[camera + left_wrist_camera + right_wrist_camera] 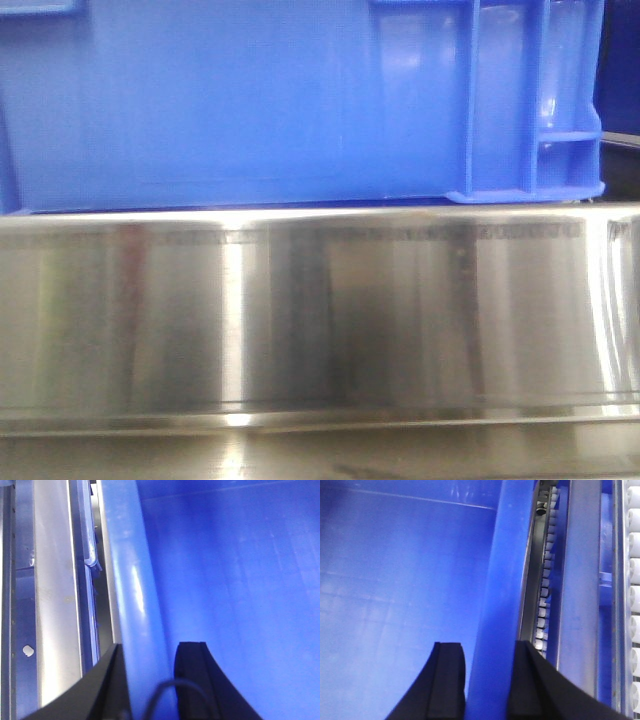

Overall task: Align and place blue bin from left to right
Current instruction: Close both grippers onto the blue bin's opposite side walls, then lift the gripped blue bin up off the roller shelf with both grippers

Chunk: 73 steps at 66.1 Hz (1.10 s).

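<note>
The blue bin (250,100) fills the top of the front view, behind a shiny steel ledge (320,310); its ribbed corner (560,110) shows at the right. In the left wrist view my left gripper (150,652) is shut on the bin's left rim (132,580), one finger outside and one inside the bin. In the right wrist view my right gripper (487,652) is shut on the bin's right rim (502,580) in the same way. The bin's inner walls (395,580) take up most of both wrist views.
Steel rails (55,605) run alongside the bin on the left. On the right a strip of small white rollers (545,580) and a second row (634,605) flank a metal rail (580,590). A dark blue object (620,70) stands behind the bin at right.
</note>
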Each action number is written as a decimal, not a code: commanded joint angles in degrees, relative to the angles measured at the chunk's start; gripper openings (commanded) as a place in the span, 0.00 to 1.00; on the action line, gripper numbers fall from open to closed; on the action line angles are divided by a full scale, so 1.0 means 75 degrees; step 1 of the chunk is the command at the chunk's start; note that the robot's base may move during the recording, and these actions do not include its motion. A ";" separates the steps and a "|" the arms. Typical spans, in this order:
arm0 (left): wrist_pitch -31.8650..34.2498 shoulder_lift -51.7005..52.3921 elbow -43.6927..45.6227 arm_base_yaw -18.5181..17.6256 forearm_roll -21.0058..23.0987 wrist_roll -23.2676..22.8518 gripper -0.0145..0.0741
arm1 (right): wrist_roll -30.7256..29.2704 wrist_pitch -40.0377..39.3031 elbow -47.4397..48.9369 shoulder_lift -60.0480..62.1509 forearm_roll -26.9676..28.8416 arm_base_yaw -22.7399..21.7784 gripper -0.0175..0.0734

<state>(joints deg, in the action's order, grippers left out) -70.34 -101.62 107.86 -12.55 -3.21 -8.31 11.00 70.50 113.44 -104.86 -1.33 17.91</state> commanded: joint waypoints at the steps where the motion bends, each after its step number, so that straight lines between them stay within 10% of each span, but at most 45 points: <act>1: 0.0051 0.0309 0.0045 -0.0027 -0.0010 0.0081 0.04 | -0.0127 -0.0072 0.0040 0.0355 -0.0090 -0.0013 0.02; 73: 0.0069 0.1378 0.0851 -0.0410 0.0169 -0.0168 0.04 | -0.0127 -0.0072 0.0510 0.1496 -0.0137 -0.0013 0.02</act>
<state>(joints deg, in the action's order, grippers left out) -71.48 -90.93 113.27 -15.32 -3.59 -10.47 10.98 72.69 116.36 -94.40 -0.63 18.09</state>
